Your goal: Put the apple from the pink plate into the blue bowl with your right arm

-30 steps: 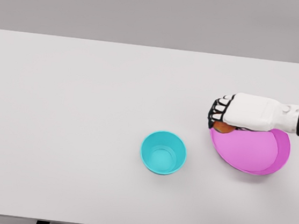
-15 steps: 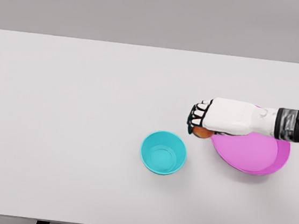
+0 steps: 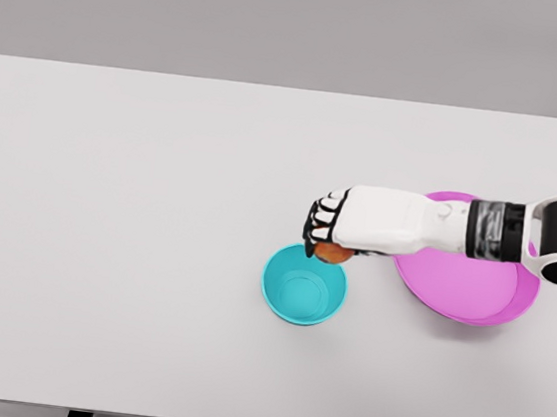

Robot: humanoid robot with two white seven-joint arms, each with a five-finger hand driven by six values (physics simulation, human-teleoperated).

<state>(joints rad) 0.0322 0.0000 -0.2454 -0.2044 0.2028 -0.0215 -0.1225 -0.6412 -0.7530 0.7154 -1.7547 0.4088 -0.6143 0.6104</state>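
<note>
Since the earlier frames, the right hand has been carried leftward from the pink plate at the right of the frame to the blue bowl near the centre. The fingers are curled down over the apple, which is held under the palm above the bowl's upper right rim, not yet inside it. Only a small orange part of the apple is seen. The apple is judged firm, smooth and fairly light; a grasp from above around its widest part is considered suitable. The white bench carries both vessels. The left arm is not shown.
</note>
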